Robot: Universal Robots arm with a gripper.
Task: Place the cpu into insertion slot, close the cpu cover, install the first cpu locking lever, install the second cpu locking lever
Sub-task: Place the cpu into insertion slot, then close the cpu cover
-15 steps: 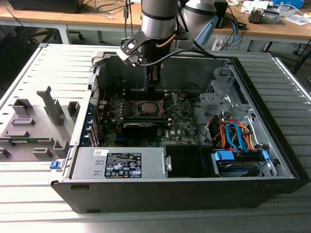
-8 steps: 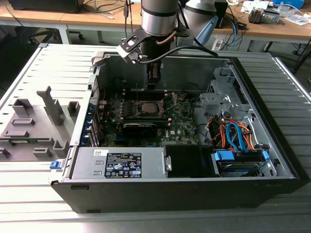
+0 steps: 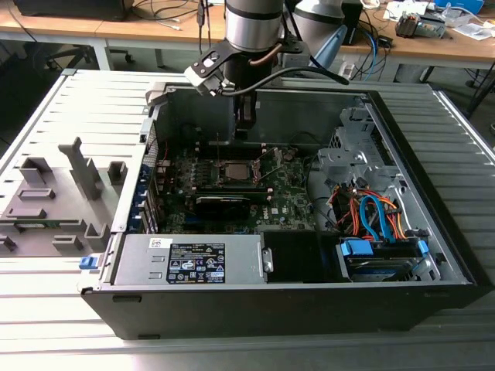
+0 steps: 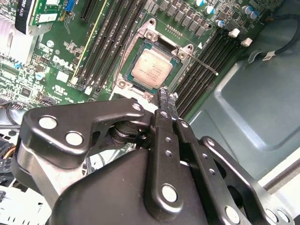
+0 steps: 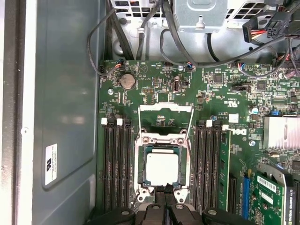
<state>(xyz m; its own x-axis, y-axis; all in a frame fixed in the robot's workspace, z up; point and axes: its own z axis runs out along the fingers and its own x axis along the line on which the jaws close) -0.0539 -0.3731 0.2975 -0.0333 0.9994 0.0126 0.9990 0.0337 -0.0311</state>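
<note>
Cpu (image 5: 161, 168): one, small flat square, matt silver-grey top over a green edge, seated flat in the insertion slot (image 5: 138, 164) near the middle of the green circuit board (image 5: 211, 93). One slot, square, dark inside, bright metal rim with round screw heads.

One cpu cover (image 5: 166, 108), thin silvery frame with a square window, apparently tipped up at the slot's end away from the gripper, not lying over the chip.

Gripper (image 4: 165, 96) close over the slot's other end, black jointed metal. Fingers (image 5: 157, 208) pressed together, holding nothing.

Flanking the slot, long black ribbed memory slots (image 5: 119, 164) in two banks, two white clips at the end of each. One round silver coin battery (image 5: 127, 81) farther along the board.

In the exterior view, one long black graphics card (image 3: 224, 202) nearer than the slot, one silvery box with a label (image 3: 189, 259) nearer still, and blue and orange cables (image 3: 371, 212) toward the exterior view's right.

All inside one open case (image 3: 271, 317), grey within and black outside, on a ribbed metal table (image 3: 46, 325).
</note>
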